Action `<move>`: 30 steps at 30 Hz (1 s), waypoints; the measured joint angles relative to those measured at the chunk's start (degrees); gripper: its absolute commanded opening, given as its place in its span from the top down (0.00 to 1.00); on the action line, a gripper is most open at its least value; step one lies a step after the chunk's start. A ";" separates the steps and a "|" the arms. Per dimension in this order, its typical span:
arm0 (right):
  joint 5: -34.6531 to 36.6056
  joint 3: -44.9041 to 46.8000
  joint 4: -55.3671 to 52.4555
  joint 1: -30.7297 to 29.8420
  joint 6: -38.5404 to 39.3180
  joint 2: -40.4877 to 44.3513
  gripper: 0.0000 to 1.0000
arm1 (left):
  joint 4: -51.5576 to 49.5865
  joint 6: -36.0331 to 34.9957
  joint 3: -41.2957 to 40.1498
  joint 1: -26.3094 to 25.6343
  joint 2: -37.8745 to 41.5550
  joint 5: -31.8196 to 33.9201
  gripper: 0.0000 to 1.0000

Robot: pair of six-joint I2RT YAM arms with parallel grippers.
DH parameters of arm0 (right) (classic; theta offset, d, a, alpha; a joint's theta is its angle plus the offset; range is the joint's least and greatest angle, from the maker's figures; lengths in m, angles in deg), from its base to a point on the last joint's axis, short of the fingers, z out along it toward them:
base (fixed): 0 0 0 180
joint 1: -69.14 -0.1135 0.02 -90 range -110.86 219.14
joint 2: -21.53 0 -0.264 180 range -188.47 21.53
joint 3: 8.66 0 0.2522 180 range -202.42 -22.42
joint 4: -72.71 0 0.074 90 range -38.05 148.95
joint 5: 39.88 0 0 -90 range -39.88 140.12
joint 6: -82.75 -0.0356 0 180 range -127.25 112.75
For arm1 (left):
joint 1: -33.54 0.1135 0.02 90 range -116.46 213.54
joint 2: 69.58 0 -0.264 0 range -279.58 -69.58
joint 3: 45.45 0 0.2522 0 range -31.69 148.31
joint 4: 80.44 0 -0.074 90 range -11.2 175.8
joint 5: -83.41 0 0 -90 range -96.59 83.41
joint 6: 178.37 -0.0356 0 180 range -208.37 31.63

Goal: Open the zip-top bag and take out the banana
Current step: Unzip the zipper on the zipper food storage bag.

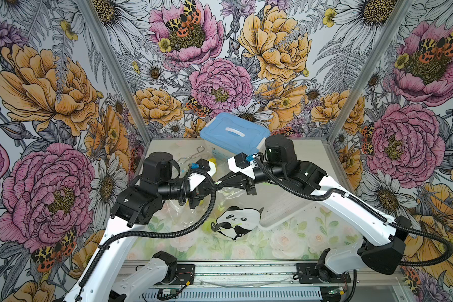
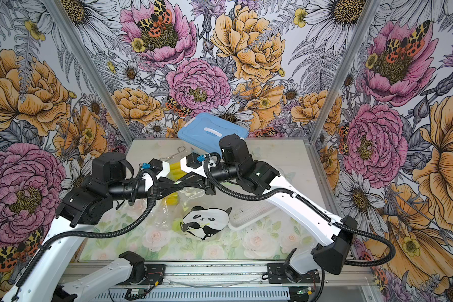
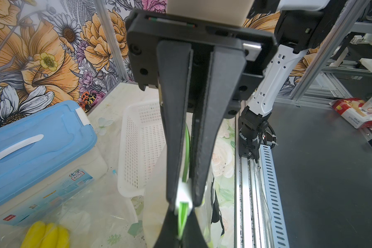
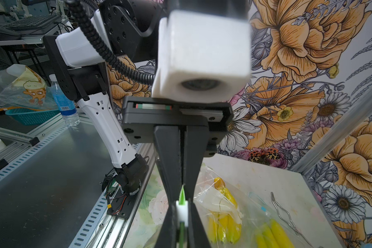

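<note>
The left gripper (image 4: 182, 195) clamps the green zip strip (image 3: 183, 219) of the zip-top bag (image 4: 256, 212). The right gripper (image 3: 182, 198), tip to tip with it, seems pinched on the white slider (image 4: 182, 211) (partly hidden). Inside the bag lies a banana bunch (image 4: 223, 215).

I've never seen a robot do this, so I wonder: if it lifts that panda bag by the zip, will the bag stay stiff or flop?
Probably floppy: the panda bag is thin, creased film sagging below its green zip, which the left gripper pinches while the right gripper clamps the white slider. That glossy film may slip easily.
</note>
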 measured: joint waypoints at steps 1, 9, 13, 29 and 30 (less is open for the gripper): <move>0.31 0.02 0.02 0.00 0.02 0.02 1.00 | 0.00 0.00 0.00 0.39 0.00 -0.04 1.00; 2.23 4.66 2.84 2.36 0.02 3.28 1.00 | -0.46 0.24 -0.22 6.14 0.55 -3.50 1.00; 2.16 8.63 2.84 5.75 -0.20 6.99 1.00 | -0.42 0.48 -0.76 9.22 1.77 -4.24 1.00; 5.31 26.71 1.88 15.32 -6.73 27.65 1.00 | -0.33 1.97 -0.81 11.89 3.98 12.87 1.00; 5.49 27.39 1.75 15.78 -7.28 28.72 1.00 | -0.20 2.23 -0.81 11.89 3.98 14.25 1.00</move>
